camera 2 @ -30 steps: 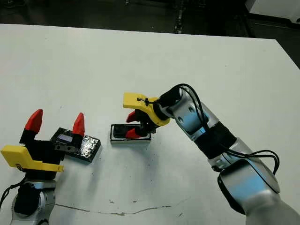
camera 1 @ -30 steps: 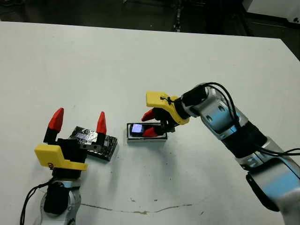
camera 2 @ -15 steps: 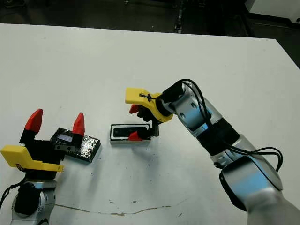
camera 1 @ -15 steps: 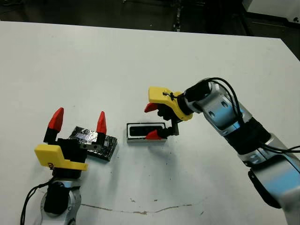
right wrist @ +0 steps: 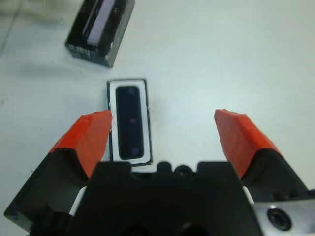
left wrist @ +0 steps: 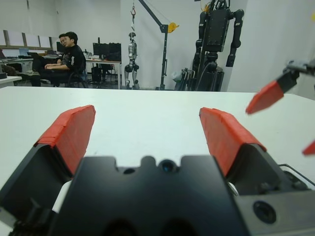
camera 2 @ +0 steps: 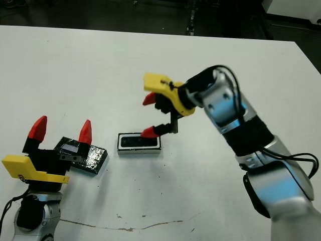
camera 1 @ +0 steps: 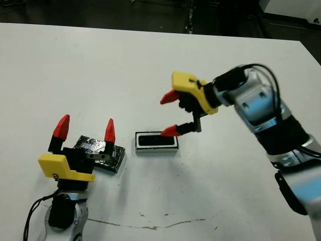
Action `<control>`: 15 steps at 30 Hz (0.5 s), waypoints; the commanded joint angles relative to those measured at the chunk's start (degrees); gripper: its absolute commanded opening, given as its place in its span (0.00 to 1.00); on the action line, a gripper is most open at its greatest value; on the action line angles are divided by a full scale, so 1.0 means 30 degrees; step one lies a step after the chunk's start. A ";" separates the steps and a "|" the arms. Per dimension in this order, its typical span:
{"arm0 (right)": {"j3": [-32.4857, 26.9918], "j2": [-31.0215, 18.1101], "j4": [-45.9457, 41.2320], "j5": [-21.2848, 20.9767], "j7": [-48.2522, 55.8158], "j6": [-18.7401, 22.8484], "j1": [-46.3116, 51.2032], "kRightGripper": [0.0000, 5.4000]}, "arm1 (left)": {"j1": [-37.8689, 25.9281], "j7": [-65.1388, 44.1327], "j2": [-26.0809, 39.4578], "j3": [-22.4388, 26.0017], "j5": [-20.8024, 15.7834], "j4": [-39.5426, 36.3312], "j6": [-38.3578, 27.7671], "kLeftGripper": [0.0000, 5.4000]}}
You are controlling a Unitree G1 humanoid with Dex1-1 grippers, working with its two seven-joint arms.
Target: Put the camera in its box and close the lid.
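One camera (camera 1: pixel 156 141) inside one box (camera 1: pixel 137 148), one lid (camera 1: pixel 99 152) beside.

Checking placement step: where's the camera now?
In the head views the camera lies inside the box mid-table, right of the lid, below the open right gripper.

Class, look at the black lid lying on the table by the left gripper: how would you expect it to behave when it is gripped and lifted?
The lid has straight edges and a boxy shape, so it probably stays stiff. Its crinkled shiny surface may be slippery under the fingertips. It lies flat on the table, so it is unlikely to roll or tip.
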 commanded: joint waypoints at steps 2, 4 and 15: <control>-0.2310 -0.1057 -0.1500 0.1425 -0.0770 0.1297 0.0611 1.00 | 0.0135 0.0138 -0.0060 0.0044 0.0149 0.0094 0.0156 1.00; -0.3627 -0.1388 -0.2605 0.2084 -0.1597 0.1469 0.1727 1.00 | 0.0225 0.0199 -0.0044 0.0056 0.0240 -0.0069 0.0228 1.00; -1.1996 -0.0230 -1.1518 0.4939 -0.9645 0.1436 1.3639 0.80 | 0.0288 -0.0100 0.0247 0.0417 -0.0136 0.0016 0.0005 1.00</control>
